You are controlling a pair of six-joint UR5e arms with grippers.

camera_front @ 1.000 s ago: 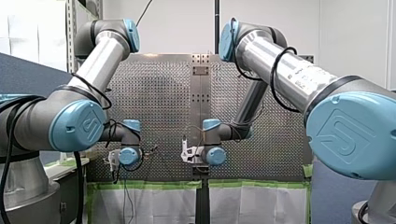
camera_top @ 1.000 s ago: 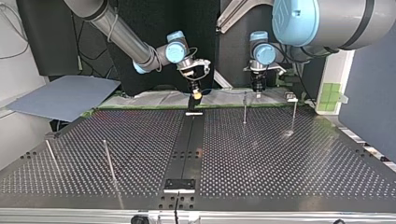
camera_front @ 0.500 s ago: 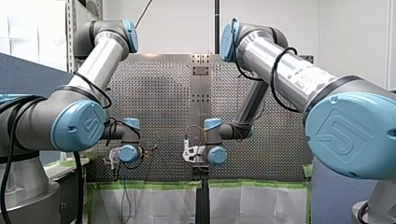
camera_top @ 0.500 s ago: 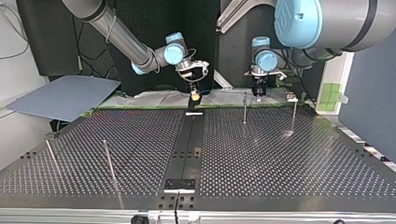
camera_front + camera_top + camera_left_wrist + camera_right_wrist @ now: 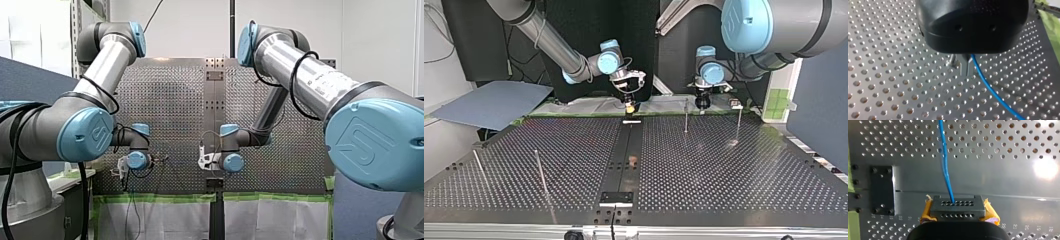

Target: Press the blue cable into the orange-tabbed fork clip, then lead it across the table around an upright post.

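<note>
Being pinched at the tips of the left end effector (image 5: 962, 67), whose metal fingers (image 5: 966, 68) are being held close together under its black body, the blue cable (image 5: 990, 87) is being led away from them on a slant across the perforated surface (image 5: 885, 75); in the right wrist view the same cable is running from a dark grey block with rows of holes that is being gripped by the right end effector (image 5: 957, 206), whose fingers are apart, with yellow pads (image 5: 991, 213) showing at either side; from there the cable is being stretched straight ahead over the bare middle strip (image 5: 998, 185) and on over the holes; a black plate (image 5: 883, 190) with screws at its corners is lying beside that end effector; in the top view both end effectors are being held low at the far edge of the surface, the right one over the middle strip, the left one further toward the view's right, near an upright post (image 5: 686, 115); a second post (image 5: 738, 123) is standing further right, and a third post (image 5: 540, 172) and a fourth post (image 5: 478, 167) are leaning near the view's left; the cable is too thin to be traced there.
</note>
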